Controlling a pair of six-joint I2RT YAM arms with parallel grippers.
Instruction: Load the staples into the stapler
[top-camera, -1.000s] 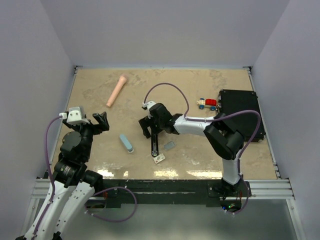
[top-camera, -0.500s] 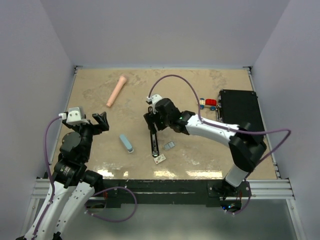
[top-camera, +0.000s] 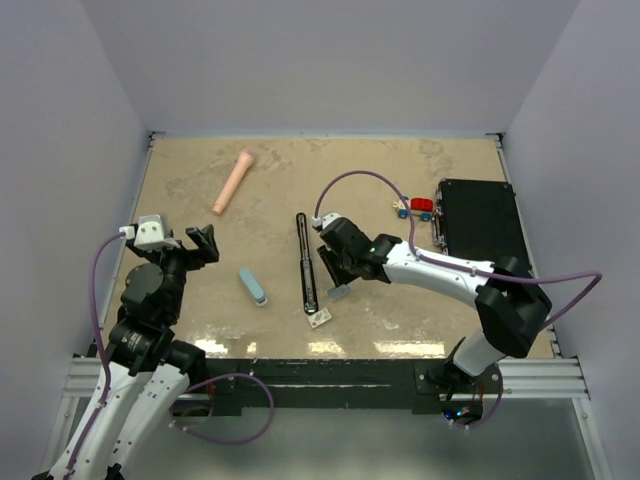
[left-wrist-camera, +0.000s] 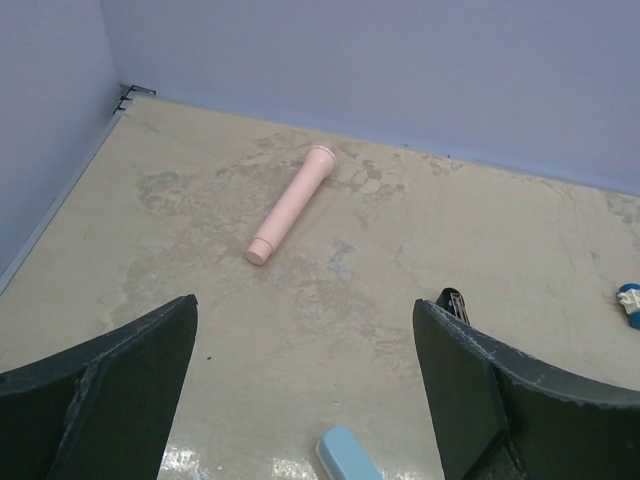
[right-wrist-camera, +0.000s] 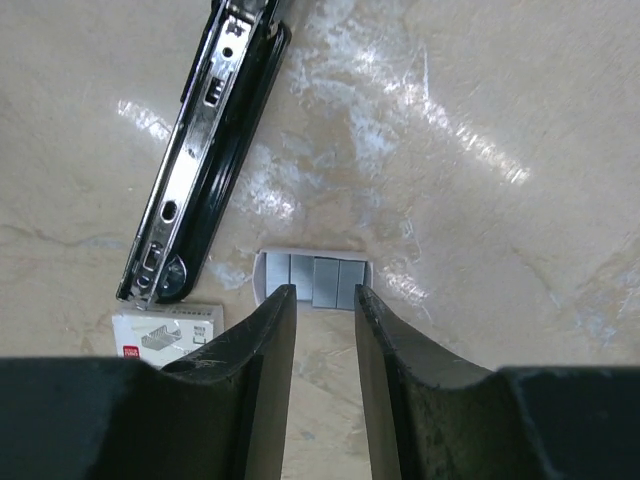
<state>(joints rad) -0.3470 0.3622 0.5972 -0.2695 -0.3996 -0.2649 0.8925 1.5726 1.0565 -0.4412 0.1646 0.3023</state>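
Grey-blue rectangular block of staples (right-wrist-camera: 313, 282) lies at 6 o'clock on the tan desk (top-camera: 200, 190), near its front edge. A small white cardboard box with red print (right-wrist-camera: 170, 340) sits just beside it at 7 o'clock. Right fingers (top-camera: 332, 278) have left the long black stapler (top-camera: 306, 262), now opened flat, and narrowed over the block; whether they grip it cannot be told. A pick-up seems underway. Left fingers (top-camera: 204, 238) hang wide apart at 9 o'clock. Open room lies toward 12 o'clock.

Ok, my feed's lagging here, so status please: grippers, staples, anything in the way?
Left gripper open, empty. Right gripper nearly closed over the staple tray, grip unclear. Stapler lies open beside it, apart. Nothing blocking.
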